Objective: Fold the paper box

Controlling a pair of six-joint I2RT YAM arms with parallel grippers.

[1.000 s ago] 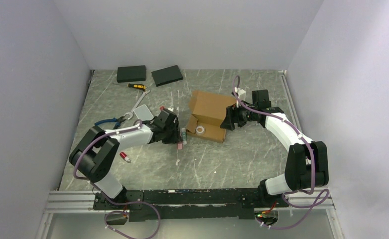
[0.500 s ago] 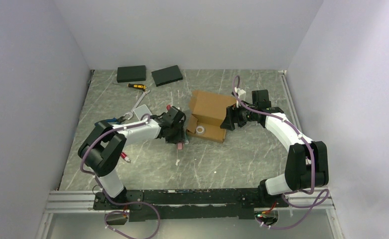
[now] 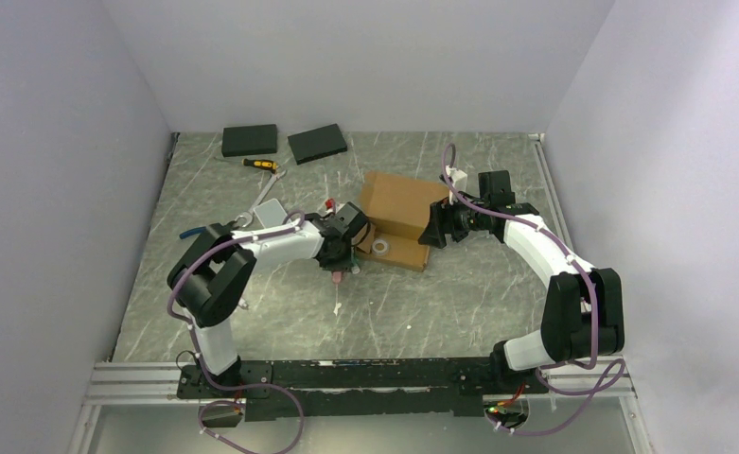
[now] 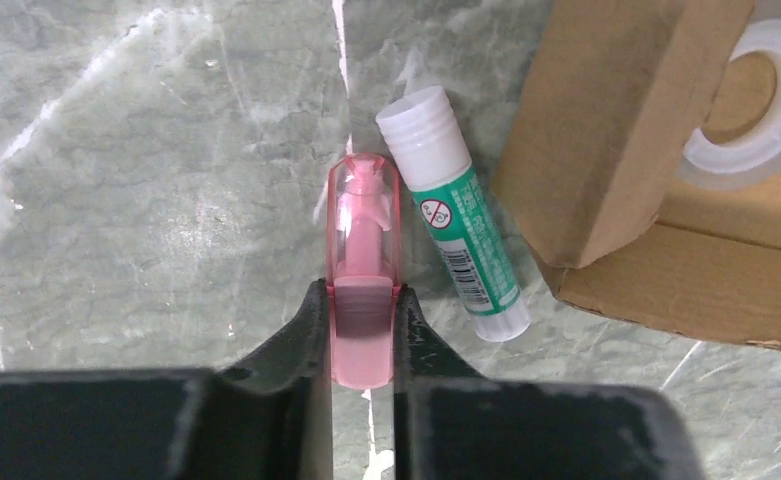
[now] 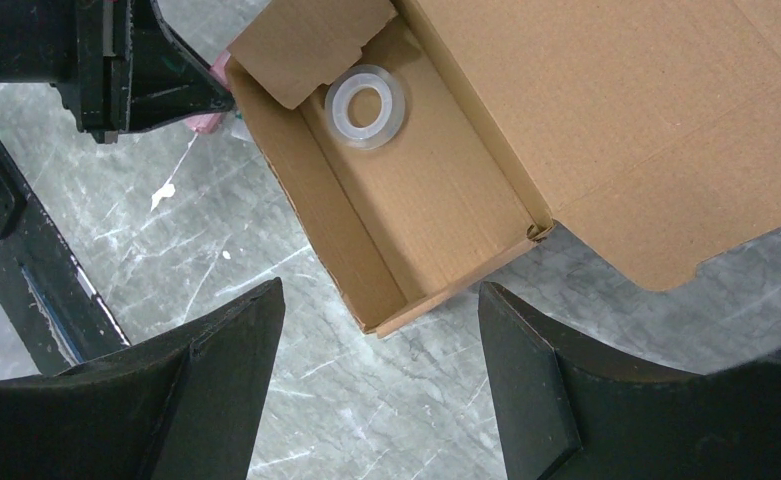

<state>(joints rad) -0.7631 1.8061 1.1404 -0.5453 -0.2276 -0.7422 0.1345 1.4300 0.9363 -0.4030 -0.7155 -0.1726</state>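
Tabletop (image 4: 146,200): left gripper (image 4: 363,296) tight on pink tube (image 4: 364,215)

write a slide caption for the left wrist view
Left gripper closed on a pink translucent plastic tube beside a green-and-white glue stick, by the brown cardboard box

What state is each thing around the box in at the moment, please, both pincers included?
paper box, open, lid flap laid back, not yet folded shut.
tape roll, lying flat inside the box.
glue stick, capped, lying on the table beside the box.
pink item, clamped at one end.
left pincer, shut on the pink item.
right pincer, open, empty, above the box's end.
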